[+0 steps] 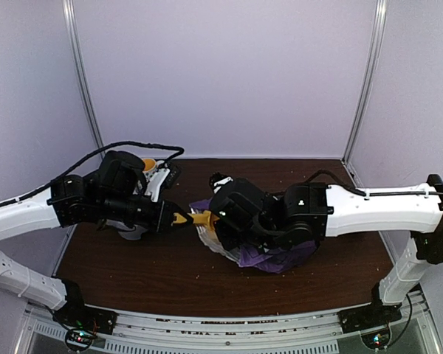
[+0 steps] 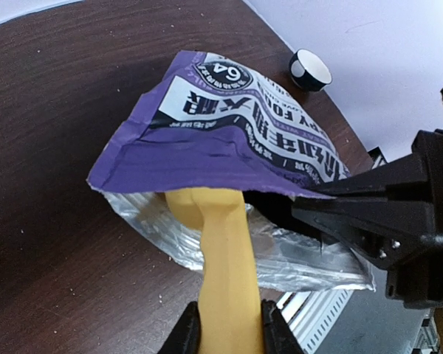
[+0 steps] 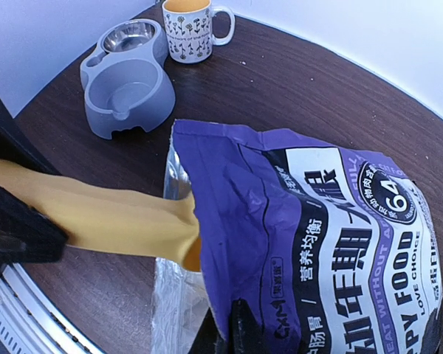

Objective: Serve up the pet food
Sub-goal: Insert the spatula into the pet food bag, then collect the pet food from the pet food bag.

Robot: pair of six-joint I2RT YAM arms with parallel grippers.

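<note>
Bag (image 3: 317,221) on its side, right gripper (image 3: 232,332) pinching its lip so the mouth gapes for the scoop (image 2: 221,251) clamped in left gripper (image 2: 229,335).

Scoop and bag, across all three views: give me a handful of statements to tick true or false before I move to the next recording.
1. The left gripper grips the yellow scoop by its handle. True.
2. The scoop's head hangs over the grey bowl. False: it is pushed into the open mouth of the pet food bag, apart from the bowl.
3. The pet food bag stands upright. False: it lies on its side on the table.
4. The right gripper is pinched on the bag's edge. True.
5. The grey bowl is filled. False: both its compartments look empty.
</note>
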